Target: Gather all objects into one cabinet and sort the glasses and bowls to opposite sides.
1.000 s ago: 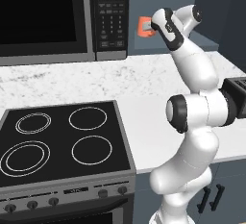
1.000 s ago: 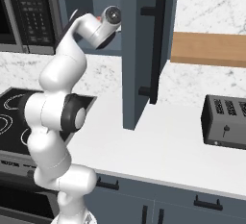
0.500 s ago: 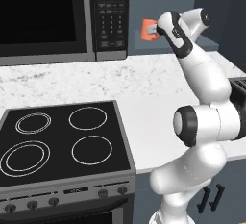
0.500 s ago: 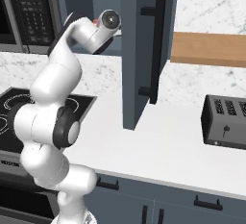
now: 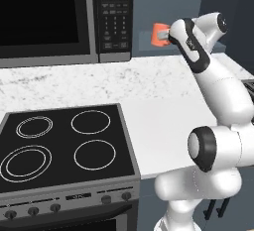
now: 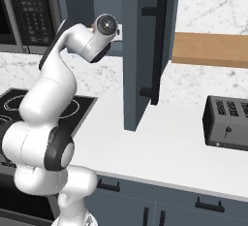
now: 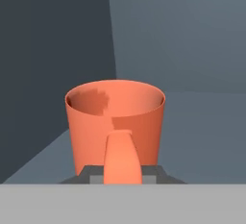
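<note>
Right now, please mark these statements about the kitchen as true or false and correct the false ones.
1. The cabinet door stands open. True.
2. The cup is blue. False: it is orange.
3. The cup has a handle. True: it faces the hand camera.
4. A toaster sits on the counter. True.
5. A pot sits on the stove. False: all four burners are bare.
6. The microwave door hangs open. False: it is closed.

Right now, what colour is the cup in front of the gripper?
Orange, plain, with no pattern. The cup shows best in the hand view, upright inside the cabinet.
</note>
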### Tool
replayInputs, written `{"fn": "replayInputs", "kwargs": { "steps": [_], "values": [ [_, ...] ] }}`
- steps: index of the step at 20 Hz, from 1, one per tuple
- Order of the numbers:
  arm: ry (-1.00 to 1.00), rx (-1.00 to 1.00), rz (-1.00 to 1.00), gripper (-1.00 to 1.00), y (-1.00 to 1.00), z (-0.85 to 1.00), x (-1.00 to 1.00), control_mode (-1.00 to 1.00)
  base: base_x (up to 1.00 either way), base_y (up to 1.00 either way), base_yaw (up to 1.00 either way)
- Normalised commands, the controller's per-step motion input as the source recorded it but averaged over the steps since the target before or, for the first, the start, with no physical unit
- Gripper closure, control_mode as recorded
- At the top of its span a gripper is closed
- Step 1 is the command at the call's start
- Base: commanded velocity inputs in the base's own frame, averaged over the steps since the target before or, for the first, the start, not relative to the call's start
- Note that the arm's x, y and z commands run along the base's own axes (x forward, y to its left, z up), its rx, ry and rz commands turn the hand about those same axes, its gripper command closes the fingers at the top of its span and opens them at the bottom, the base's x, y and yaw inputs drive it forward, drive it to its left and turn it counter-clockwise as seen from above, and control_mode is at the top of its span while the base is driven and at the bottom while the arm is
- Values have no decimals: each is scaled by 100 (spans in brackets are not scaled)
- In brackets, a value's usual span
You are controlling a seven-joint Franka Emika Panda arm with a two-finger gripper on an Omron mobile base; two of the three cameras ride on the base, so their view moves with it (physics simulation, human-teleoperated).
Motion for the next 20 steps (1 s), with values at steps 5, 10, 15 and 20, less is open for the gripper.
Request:
{"fn": "replayInputs", "kwargs": {
  "steps": [5,10,15,20],
  "values": [
    [-1,0,-10,100,-5,6,-57,-100,0,0,0],
    [0,0,-17,100,-25,10,-71,-100,0,0,0],
    [0,0,-10,100,-16,17,-62,-100,0,0,0],
    [0,-2,-8,100,-3,10,-58,-100,0,0,0]
  ]
}}
